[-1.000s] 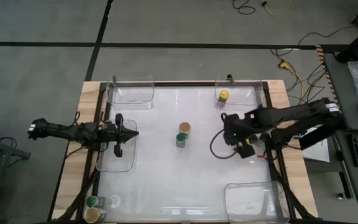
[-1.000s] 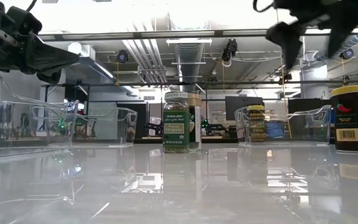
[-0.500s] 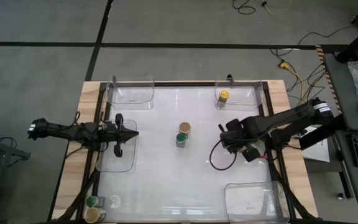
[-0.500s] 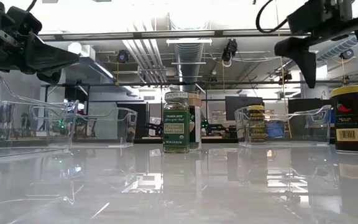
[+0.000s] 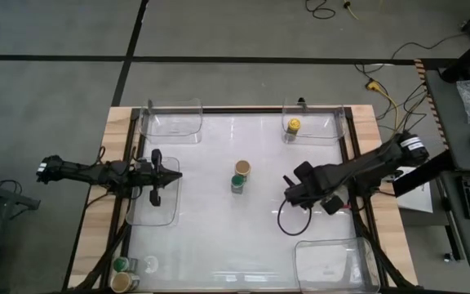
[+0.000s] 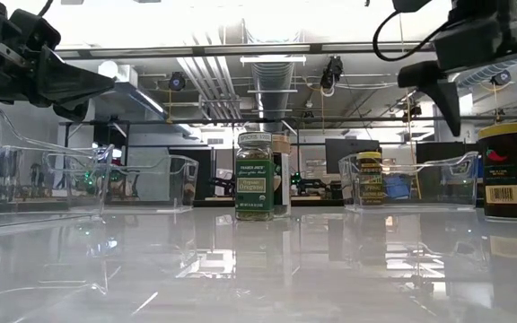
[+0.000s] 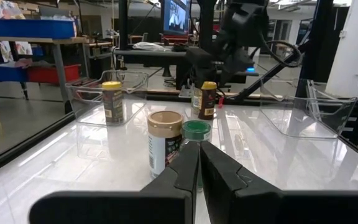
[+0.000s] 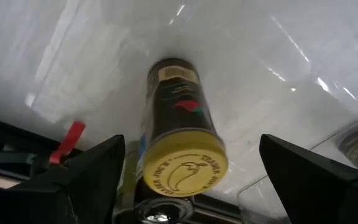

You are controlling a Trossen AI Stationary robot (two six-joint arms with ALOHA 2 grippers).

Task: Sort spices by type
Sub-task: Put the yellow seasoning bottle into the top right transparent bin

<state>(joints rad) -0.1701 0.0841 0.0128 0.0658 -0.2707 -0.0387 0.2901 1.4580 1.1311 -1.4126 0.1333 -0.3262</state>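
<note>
Fingers of right gripper (image 8: 185,180) spread wide above small yellow-lidded dark spice jar (image 8: 180,140).
Lined up to grab it; left gripper (image 5: 166,175) shut, waiting aside.

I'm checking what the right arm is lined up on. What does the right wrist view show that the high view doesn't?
Only the right wrist view shows the yellow-lidded jar standing directly below the open right hand, pepper emblem on its lid. Only the high view shows the tan-lidded jar and green-lidded jar mid-table, and the shut left hand waiting over a clear bin. Both show the white table.
</note>
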